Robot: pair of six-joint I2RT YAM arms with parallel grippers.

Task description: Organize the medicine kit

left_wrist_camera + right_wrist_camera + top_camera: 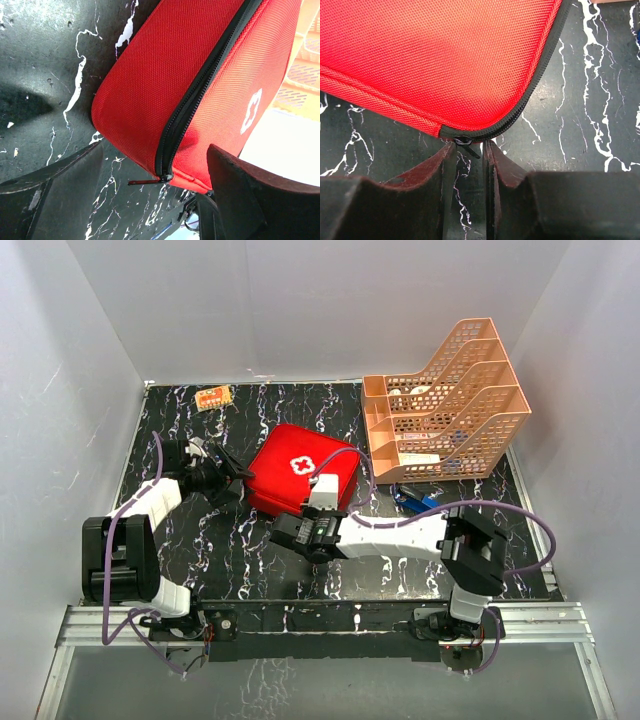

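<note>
Right wrist view: the zipper pull (470,149) hangs off the near corner of the medicine kit (435,60) and lies in the narrow slit between the right fingers (437,165). It slants across that gap, nearly spanning it. I cannot tell whether the pads already pinch it or only bracket it.

From that corner the zip track (540,85) bends round and runs away along the kit's side, so I judge that any pull must follow that curve rather than tug straight back.

The kit (300,468) lies flat and unzipped on the worktop (240,540), with its white cross facing up. The right arm reaches its near edge and the left arm its left corner.

The left fingers (240,180) are spread wide and grasp nothing. That corner of the kit (150,85) sits just ahead of them, between the tips, and they look well placed to brace it. The right arm is clearly the nearer one to the pull.
</note>
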